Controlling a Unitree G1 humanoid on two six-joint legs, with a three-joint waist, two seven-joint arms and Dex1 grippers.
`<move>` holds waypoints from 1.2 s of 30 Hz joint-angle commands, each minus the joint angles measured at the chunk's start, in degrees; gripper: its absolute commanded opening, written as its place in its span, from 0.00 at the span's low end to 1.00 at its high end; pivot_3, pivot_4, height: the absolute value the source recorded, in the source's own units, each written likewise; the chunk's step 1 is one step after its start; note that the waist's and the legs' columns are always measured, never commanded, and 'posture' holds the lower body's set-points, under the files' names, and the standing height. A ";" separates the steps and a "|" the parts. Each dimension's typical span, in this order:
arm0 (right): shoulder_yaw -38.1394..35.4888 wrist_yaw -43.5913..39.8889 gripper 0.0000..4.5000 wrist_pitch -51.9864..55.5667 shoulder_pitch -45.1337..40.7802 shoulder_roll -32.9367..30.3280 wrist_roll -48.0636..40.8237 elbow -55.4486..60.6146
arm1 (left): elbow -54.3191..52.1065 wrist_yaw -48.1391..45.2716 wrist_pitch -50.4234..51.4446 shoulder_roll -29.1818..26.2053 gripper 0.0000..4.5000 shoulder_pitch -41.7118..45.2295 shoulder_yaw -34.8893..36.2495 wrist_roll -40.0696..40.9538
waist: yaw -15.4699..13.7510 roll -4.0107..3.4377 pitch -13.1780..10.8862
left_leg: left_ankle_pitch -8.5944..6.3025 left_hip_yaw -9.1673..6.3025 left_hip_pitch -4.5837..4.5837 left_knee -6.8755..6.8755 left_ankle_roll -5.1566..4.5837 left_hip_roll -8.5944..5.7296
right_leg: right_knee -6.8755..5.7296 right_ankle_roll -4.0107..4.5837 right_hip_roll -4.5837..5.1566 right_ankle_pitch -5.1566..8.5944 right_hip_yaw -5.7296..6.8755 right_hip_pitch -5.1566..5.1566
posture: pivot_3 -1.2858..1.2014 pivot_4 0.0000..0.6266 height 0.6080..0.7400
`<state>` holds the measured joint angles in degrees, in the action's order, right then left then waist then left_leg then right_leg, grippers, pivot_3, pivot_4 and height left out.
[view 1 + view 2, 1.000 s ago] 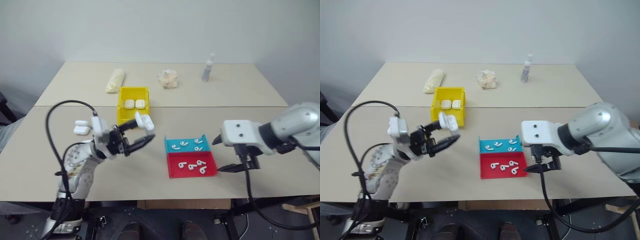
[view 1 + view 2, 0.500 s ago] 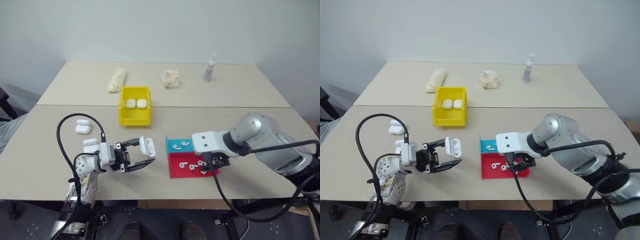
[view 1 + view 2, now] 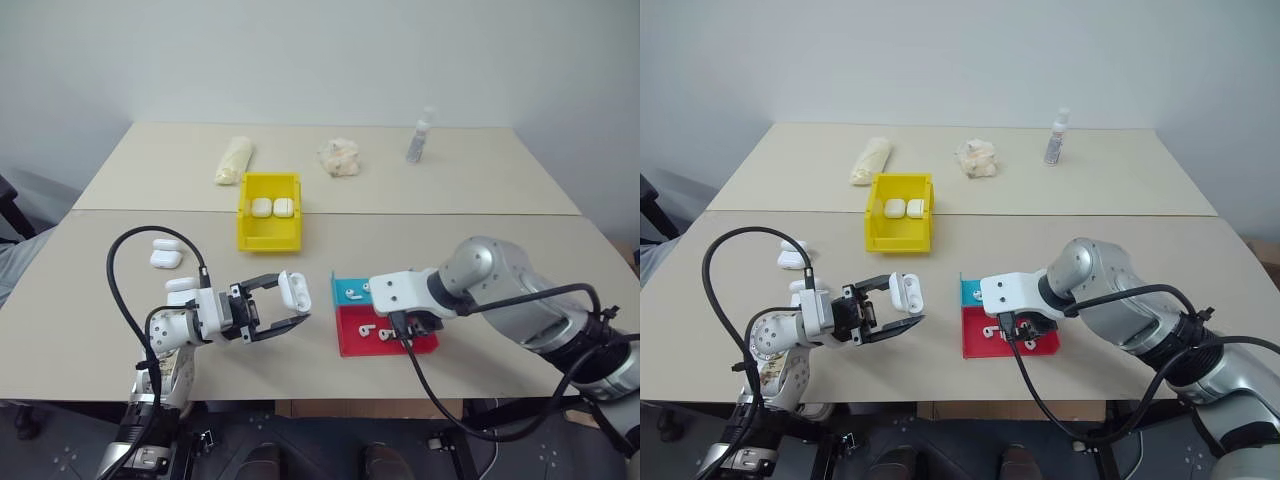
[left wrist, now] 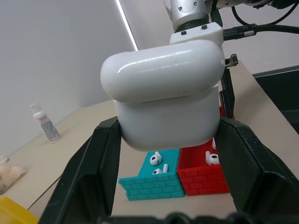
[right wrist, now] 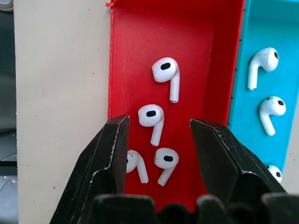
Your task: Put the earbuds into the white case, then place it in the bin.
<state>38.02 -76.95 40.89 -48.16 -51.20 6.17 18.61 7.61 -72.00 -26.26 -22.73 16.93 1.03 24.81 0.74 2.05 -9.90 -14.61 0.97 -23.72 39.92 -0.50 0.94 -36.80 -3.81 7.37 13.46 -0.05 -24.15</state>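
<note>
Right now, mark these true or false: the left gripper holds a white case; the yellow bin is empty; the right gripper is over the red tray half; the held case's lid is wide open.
1. The left gripper holds a white case. True.
2. The yellow bin is empty. False: two white cases lie in it.
3. The right gripper is over the red tray half, with earbuds between its open fingers. True.
4. The held case's lid is wide open. False: the left wrist view shows it shut.
</note>
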 commanded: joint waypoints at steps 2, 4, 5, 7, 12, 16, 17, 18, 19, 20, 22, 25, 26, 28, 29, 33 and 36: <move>0.01 0.08 0.56 -2.47 0.77 0.32 2.31 0.29 | -2.88 0.46 -0.15 -0.84 0.61 -0.47 -0.27 0.65 | 0.00 0.00 0.00 | 0.00 0.00 0.00 0.00 0.00 0.00 | 0.00 0.00 0.00 0.00 0.00 -0.01 | 0.52 0.24 1.00; 0.11 0.11 0.56 -3.06 1.15 0.75 2.99 -0.05 | -3.32 0.42 0.24 -1.12 0.61 -0.75 -0.35 0.77 | 0.00 0.00 0.00 | 0.00 -0.01 0.00 0.00 0.00 0.00 | 0.00 0.00 0.00 0.00 0.01 0.00 | 0.52 0.24 1.00; 0.13 0.15 0.56 -3.33 1.31 1.00 3.28 -0.26 | -3.45 0.39 0.32 -1.20 0.61 -0.89 -0.39 0.79 | 0.00 0.00 0.00 | 0.00 -0.01 0.00 0.00 0.00 0.00 | 0.00 0.00 0.00 0.00 0.01 0.00 | 0.52 0.24 1.00; 0.15 0.17 0.56 -3.70 1.52 1.53 3.65 -0.62 | -3.60 0.42 0.30 -1.28 0.61 -1.09 -0.50 0.73 | 0.03 0.00 0.00 | 0.00 -0.01 0.00 0.00 0.00 0.00 | 0.00 0.00 0.00 0.00 0.01 0.00 | 0.52 0.24 1.00; 0.30 -0.01 0.56 -5.49 1.89 2.60 4.91 -2.56 | -4.12 0.97 0.76 -1.55 0.61 -0.97 -0.71 0.63 | 0.03 0.00 0.00 | 0.00 -0.02 0.01 0.00 0.00 0.00 | 0.00 0.00 0.00 0.00 0.02 0.01 | 0.52 0.24 1.00; 0.57 0.33 0.56 -7.62 2.38 3.38 6.21 -4.83 | -4.53 1.50 1.16 -2.25 0.61 -1.18 -0.43 0.47 | 0.03 0.00 0.00 | 0.00 -0.02 0.00 -0.01 0.00 0.00 | 0.01 0.00 0.00 0.00 0.03 0.01 | 0.52 0.24 1.00; 0.48 0.30 0.56 -7.65 2.42 3.72 6.25 -5.37 | -4.47 1.58 1.01 -2.38 0.61 -1.27 -0.45 0.34 | 0.03 0.00 0.00 | 0.00 -0.02 0.01 -0.01 0.00 0.00 | 0.01 0.00 0.00 0.00 0.03 0.01 | 0.52 0.24 1.00; 0.29 0.19 0.56 -7.68 2.47 3.99 6.29 -5.75 | -4.39 1.66 0.87 -2.46 0.61 -1.29 -0.54 0.26 | 0.03 0.00 0.00 | 0.00 -0.02 0.01 -0.01 0.00 0.00 | 0.01 0.00 0.00 0.00 0.03 0.01 | 0.52 0.24 1.00; 0.24 0.06 0.56 -8.09 2.48 4.12 6.57 -6.07 | -4.33 1.70 0.64 -2.55 0.61 -1.36 -0.64 0.15 | 0.03 -0.01 0.00 | 0.00 -0.02 0.01 -0.01 0.00 0.00 | 0.01 0.00 0.00 0.00 0.03 0.01 | 0.52 0.24 1.00; 0.18 -0.07 0.56 -8.35 2.50 4.23 6.79 -6.33 | -4.58 2.03 0.78 -2.65 0.61 -1.56 -0.68 0.01 | 0.04 -0.01 0.00 | 0.00 -0.03 0.03 -0.01 0.00 0.00 | 0.01 0.00 0.00 0.00 0.04 0.03 | 0.52 0.24 1.00; 0.04 -0.40 0.56 -8.96 2.59 4.31 7.02 -6.68 | -5.05 2.45 1.03 -2.77 0.61 -1.85 -0.72 -0.04 | 0.08 -0.01 0.01 | 0.00 -0.03 0.07 -0.01 0.00 0.00 | 0.01 0.00 -0.01 0.00 0.04 0.07 | 0.52 0.24 1.00; -0.13 -0.55 0.56 -9.73 2.84 4.37 7.37 -7.09 | -5.10 2.69 0.90 -2.94 0.61 -2.01 -0.77 -0.16 | 0.05 -0.01 0.01 | 0.00 -0.03 0.14 -0.02 0.00 0.01 | 0.01 0.00 -0.01 0.00 0.04 0.12 | 0.52 0.24 1.00; -0.16 -0.56 0.56 -9.92 2.93 4.38 7.47 -7.16 | -5.09 2.81 0.86 -2.96 0.61 -2.04 -0.78 -0.25 | 0.05 -0.01 0.01 | 0.00 -0.03 0.15 -0.03 0.00 0.01 | 0.00 0.00 -0.01 0.00 0.04 0.12 | 0.52 0.24 1.00; -0.17 -0.63 0.48 -10.36 3.07 4.37 7.70 -7.26 | -5.08 3.07 0.84 -2.97 0.61 -2.04 -0.84 -0.39 | 0.07 -0.01 0.01 | 0.00 -0.03 0.16 -0.03 0.00 0.01 | 0.01 0.00 -0.01 0.00 0.03 0.13 | 0.52 0.24 1.00; -0.19 -0.63 0.44 -10.61 3.12 4.36 7.81 -7.29 | -5.05 3.18 0.82 -2.96 0.61 -2.03 -0.88 -0.45 | 0.06 -0.01 0.01 | 0.00 -0.03 0.16 -0.03 0.00 0.01 | 0.01 0.00 -0.01 0.00 0.03 0.13 | 0.52 0.24 1.00; -0.49 -0.42 0.22 -10.36 3.27 4.67 7.97 -6.95 | -5.32 3.13 0.85 -3.28 0.61 -2.47 -1.08 -0.50 | 0.06 -0.01 0.01 | 0.00 -0.02 0.17 -0.04 0.00 0.01 | 0.01 0.00 -0.01 0.00 0.03 0.13 | 0.52 0.24 1.00; -0.42 -0.47 0.22 -10.70 3.32 4.62 8.40 -7.03 | -5.27 2.98 0.89 -3.51 0.61 -2.54 -1.17 -0.47 | 0.05 -0.02 0.01 | 0.00 -0.02 0.16 -0.04 0.00 0.01 | 0.01 0.00 -0.01 0.00 0.03 0.13 | 0.52 0.24 1.00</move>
<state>38.44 -77.36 30.57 -45.56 -46.45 13.26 11.67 4.43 -69.20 -25.00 -25.64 14.66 -0.04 24.13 0.78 2.04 -9.89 -14.61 0.95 -23.56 39.88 -0.50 0.94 -36.79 -3.81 7.36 13.47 -0.02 -24.02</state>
